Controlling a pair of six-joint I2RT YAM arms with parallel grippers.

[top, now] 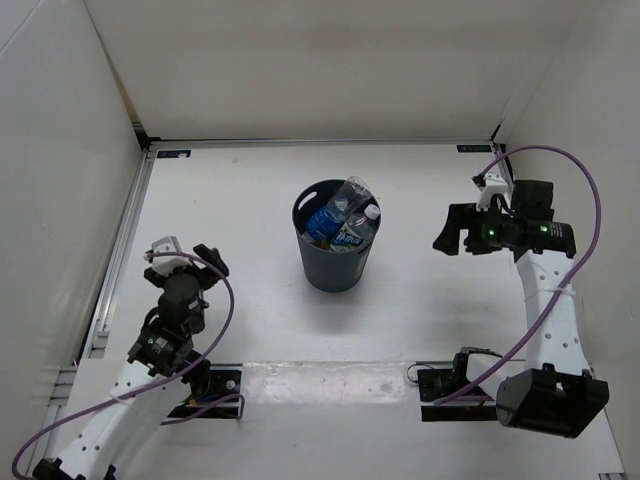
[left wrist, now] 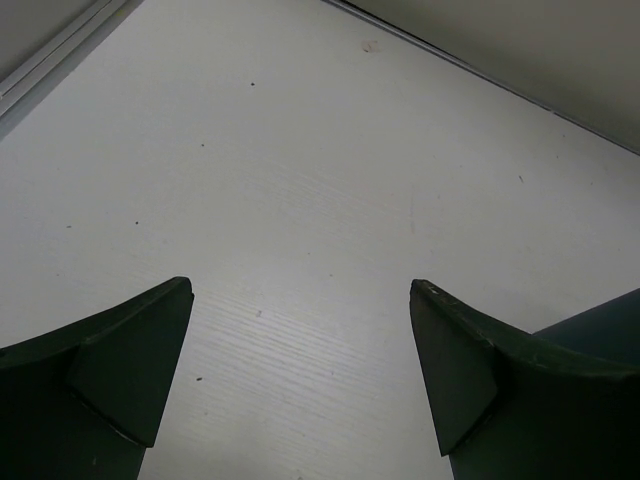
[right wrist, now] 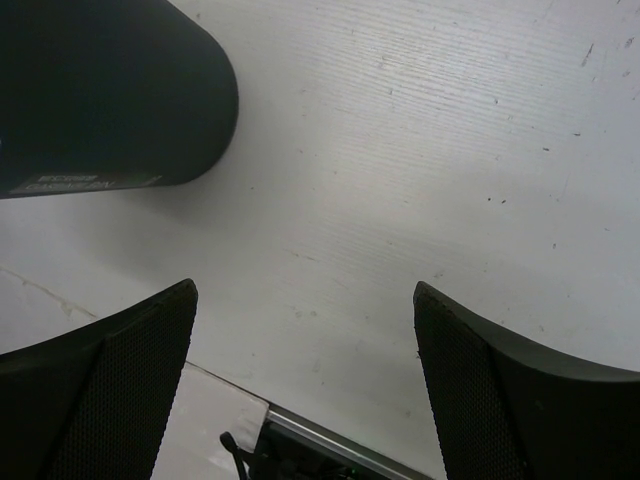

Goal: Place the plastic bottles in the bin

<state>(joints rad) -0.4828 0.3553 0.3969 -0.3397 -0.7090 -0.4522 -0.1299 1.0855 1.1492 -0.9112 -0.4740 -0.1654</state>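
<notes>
The bin [top: 335, 262] stands upright at the middle of the table. Three plastic bottles stick out of it: a clear one [top: 356, 189] at the top, one with a blue label [top: 324, 222], and one with a blue-and-green label [top: 357, 231]. The orange bottle is hidden. My left gripper [top: 185, 252] is open and empty, well to the left of the bin and nearer than it. My right gripper [top: 449, 228] is open and empty to the right of the bin. The right wrist view shows the bin's wall [right wrist: 100, 90] beyond the open gripper [right wrist: 305, 290]. The left wrist view shows bare table between the open gripper [left wrist: 300, 290].
White enclosure walls [top: 60, 150] close the left, back and right sides. A metal rail [top: 120, 250] runs along the left edge. A pale tape strip [top: 330, 381] lies between the arm bases. The right arm's base hardware [right wrist: 320, 452] shows under the right gripper.
</notes>
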